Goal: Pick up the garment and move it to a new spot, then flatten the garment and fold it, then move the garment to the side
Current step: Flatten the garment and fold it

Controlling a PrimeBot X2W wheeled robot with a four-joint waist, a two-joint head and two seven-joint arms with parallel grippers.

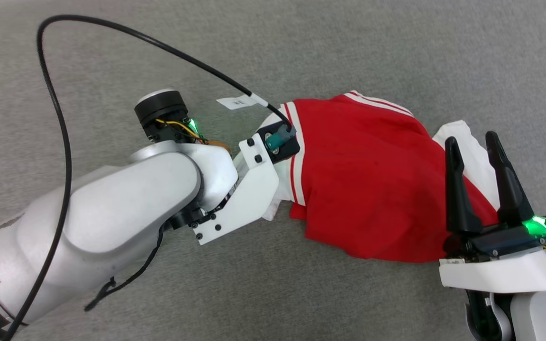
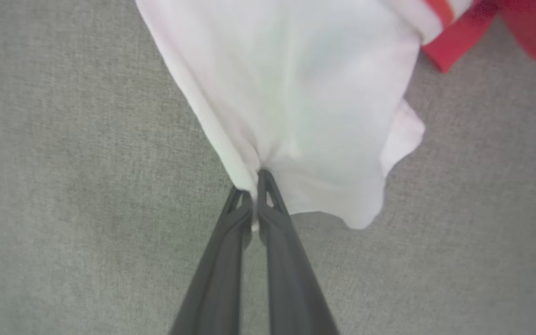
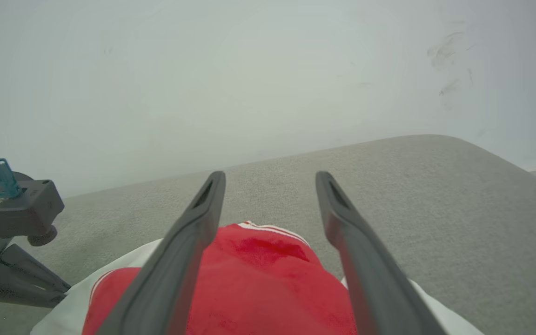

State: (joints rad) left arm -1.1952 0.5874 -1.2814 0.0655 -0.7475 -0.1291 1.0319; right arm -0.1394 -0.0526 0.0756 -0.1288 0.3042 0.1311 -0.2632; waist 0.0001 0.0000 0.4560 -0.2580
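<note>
Grey fabric surface (image 1: pixel 112 57); left gripper (image 2: pixel 254 180) reaches low, clamped on the white sleeve (image 2: pixel 296 93) (puckered) of the crumpled red jersey (image 1: pixel 363 180); right gripper (image 1: pixel 471 138) hovers, fingers apart

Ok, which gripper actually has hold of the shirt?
The left gripper: pinched shut on the garment at a white sleeve. The right gripper stands open above the red cloth.

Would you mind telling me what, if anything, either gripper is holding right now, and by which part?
The left gripper pinches the garment by the edge of its white sleeve; the right gripper is open, holding nothing.
</note>
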